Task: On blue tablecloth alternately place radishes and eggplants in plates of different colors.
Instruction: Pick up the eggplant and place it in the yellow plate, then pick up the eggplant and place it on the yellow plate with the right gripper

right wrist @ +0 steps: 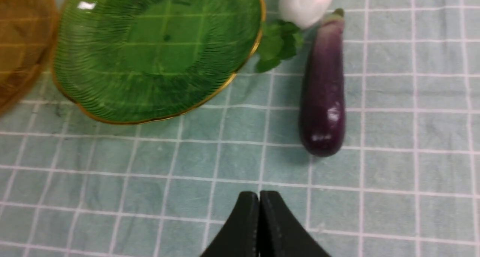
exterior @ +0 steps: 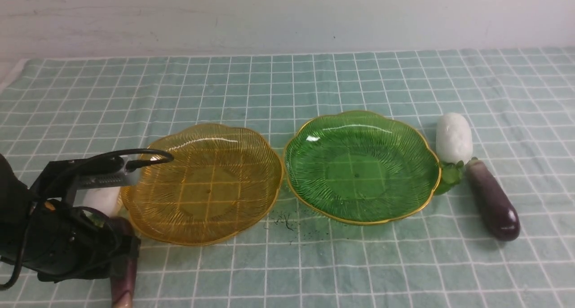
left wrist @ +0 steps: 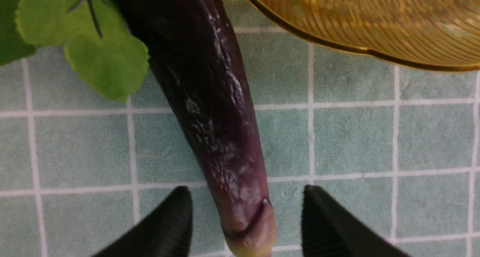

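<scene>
On the blue tablecloth (exterior: 314,83) stand an empty amber plate (exterior: 206,184) and an empty green plate (exterior: 359,164), side by side. Right of the green plate lie a white radish (exterior: 453,137) and a purple eggplant (exterior: 492,200). My left arm (exterior: 67,240) hangs low over the other radish (exterior: 104,199) and the other eggplant (exterior: 123,281), left of the amber plate. My left gripper (left wrist: 245,189) is open, one finger on each side of that eggplant's (left wrist: 210,111) pale stem end, apart from it. My right gripper (right wrist: 258,197) is shut and empty, on the near side of the right eggplant (right wrist: 324,92).
The left radish's green leaves (left wrist: 93,43) lie beside the left eggplant's dark end. The amber plate's gold rim (left wrist: 356,49) runs close by on the eggplant's other side. Dark specks (exterior: 285,222) dot the cloth in front of the gap between the plates.
</scene>
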